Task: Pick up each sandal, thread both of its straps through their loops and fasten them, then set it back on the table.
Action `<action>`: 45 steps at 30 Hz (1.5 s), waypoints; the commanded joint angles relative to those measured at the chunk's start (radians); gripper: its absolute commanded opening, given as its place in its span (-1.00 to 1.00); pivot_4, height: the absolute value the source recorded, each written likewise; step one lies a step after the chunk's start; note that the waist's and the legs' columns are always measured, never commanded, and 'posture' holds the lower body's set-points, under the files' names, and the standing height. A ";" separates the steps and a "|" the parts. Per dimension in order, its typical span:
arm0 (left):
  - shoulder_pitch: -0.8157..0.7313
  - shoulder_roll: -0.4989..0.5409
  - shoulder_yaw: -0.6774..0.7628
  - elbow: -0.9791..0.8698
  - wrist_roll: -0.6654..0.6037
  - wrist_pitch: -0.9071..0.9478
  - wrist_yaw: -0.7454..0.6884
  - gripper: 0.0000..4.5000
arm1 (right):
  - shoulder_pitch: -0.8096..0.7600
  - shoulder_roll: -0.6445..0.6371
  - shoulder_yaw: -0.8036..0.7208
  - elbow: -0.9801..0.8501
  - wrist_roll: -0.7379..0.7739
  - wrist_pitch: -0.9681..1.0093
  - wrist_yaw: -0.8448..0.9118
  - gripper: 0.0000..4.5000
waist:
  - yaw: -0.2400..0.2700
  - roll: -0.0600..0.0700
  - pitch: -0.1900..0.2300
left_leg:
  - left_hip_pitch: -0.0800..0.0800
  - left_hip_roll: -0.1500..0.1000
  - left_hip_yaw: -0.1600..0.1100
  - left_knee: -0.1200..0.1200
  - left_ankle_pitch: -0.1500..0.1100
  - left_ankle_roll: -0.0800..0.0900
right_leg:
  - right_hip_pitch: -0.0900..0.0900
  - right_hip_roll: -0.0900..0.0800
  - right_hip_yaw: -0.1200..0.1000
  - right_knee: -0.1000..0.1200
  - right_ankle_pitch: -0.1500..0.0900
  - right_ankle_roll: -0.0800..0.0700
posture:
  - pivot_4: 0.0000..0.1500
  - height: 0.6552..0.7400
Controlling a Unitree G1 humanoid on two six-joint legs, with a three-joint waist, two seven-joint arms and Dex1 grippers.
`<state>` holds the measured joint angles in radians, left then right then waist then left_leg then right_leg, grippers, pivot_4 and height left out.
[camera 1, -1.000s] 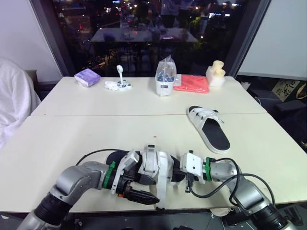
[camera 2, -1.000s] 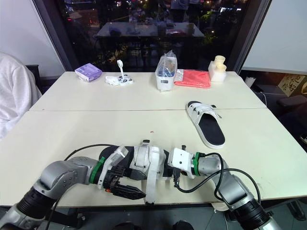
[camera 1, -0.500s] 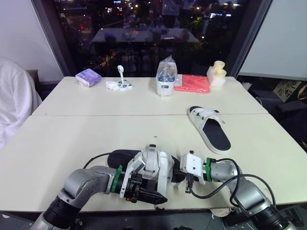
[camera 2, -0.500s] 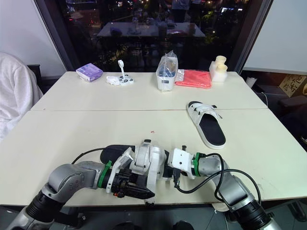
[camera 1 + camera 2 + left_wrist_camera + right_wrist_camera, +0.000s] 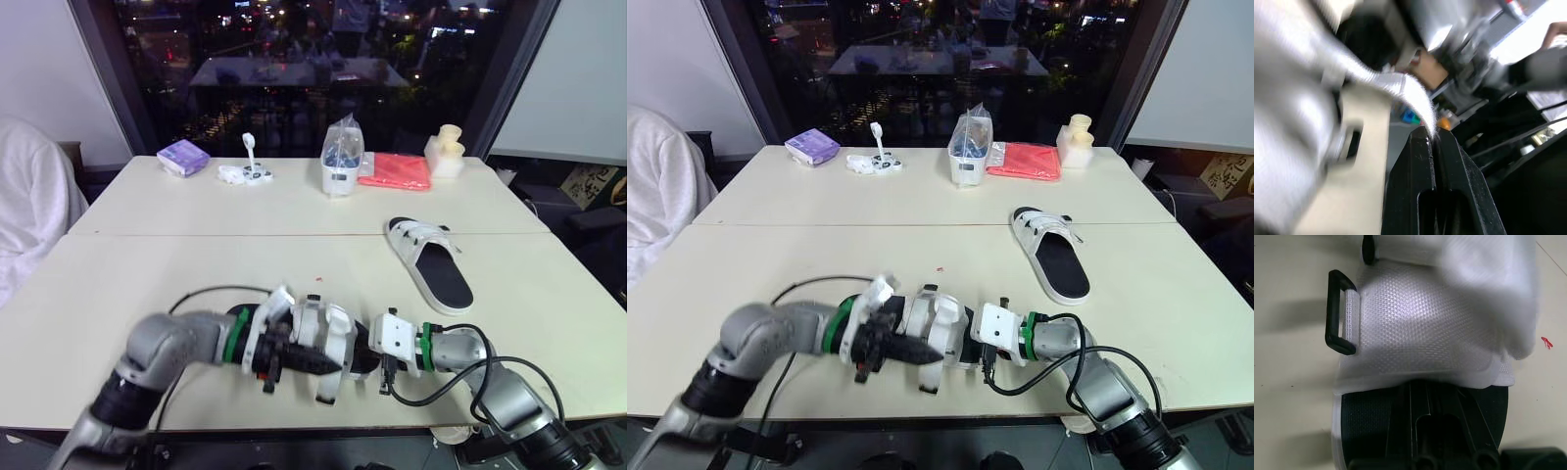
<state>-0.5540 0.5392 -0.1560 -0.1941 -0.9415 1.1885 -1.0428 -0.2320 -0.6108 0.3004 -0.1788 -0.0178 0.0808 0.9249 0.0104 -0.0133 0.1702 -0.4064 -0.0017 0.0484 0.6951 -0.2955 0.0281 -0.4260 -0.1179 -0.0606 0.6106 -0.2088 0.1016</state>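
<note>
Fingers [image 5: 1418,161] of left gripper [image 5: 1431,133] clamped on fuzzy tip of white strap [image 5: 1396,85], shown close in left wrist view; right gripper [image 5: 1418,387] closed, laid on black footbed, black loop [image 5: 1337,313] disclosed at white upper's edge; near sandal [image 5: 338,333] kept between both arms at table [image 5: 147,284] front; second sandal [image 5: 431,264] laid well apart

The left gripper [image 5: 1431,134] has closed and risen a little at the sandal [image 5: 340,331], now pinching a strap [image 5: 1400,85] by its end.
</note>
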 commanded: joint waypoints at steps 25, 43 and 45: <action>-0.174 -0.144 -0.041 0.359 0.177 -0.084 -0.067 -0.98 | 0.036 -0.006 0.036 0.004 -0.034 0.032 -0.004 -1.00 | 0.001 -0.001 0.000 | 0.000 0.000 0.000 0.000 0.000 0.000 | 0.000 0.000 0.000 0.000 0.000 0.000 | 1.00 1.00; -0.185 -0.179 -0.035 0.469 0.261 -0.156 -0.099 -0.98 | 0.039 -0.013 0.036 -0.003 -0.036 0.033 0.002 -1.00 | 0.002 -0.001 0.000 | 0.000 0.000 0.000 0.000 0.000 0.000 | 0.000 -0.001 0.000 0.000 0.000 0.000 | 1.00 1.00; -0.192 -0.186 -0.030 0.480 0.263 -0.156 -0.098 -0.98 | 0.041 -0.014 0.035 -0.004 -0.036 0.032 0.003 -1.00 | 0.002 -0.001 0.000 | 0.000 0.000 0.000 0.000 0.000 0.000 | 0.001 -0.001 0.000 0.000 0.000 0.000 | 1.00 1.00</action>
<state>-0.7216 0.3633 -0.2084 0.2768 -0.6866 1.0517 -1.1521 -0.2182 -0.6108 0.2958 -0.1952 -0.0280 0.0911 0.9084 0.0125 -0.0141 0.1701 -0.4062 -0.0020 0.0480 0.6952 -0.2954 0.0282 -0.4254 -0.1185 -0.0605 0.6105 -0.2087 0.1016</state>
